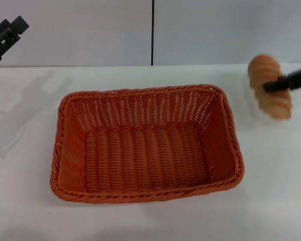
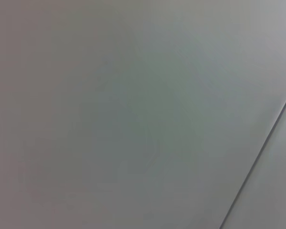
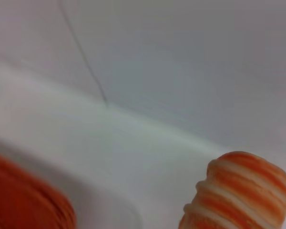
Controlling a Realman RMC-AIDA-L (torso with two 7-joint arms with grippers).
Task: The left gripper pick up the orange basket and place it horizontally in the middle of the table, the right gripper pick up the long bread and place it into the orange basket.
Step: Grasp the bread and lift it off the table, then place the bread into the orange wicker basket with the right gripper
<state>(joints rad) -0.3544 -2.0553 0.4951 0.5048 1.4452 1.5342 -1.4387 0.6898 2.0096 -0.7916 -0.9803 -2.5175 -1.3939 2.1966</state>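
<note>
The orange basket (image 1: 146,143) lies lengthwise across the middle of the white table (image 1: 30,201), empty inside. To its right, the long bread (image 1: 270,86) hangs above the table with the right gripper (image 1: 277,84) shut across its middle. In the right wrist view the ridged bread (image 3: 238,195) fills the lower corner and a bit of the basket (image 3: 24,200) rim shows. The left gripper (image 1: 6,35) is raised at the far left against the wall, away from the basket. The left wrist view shows only grey wall.
A light grey wall with a dark vertical seam (image 1: 152,32) stands behind the table. White tabletop runs all round the basket, with the widest strip to the right of it.
</note>
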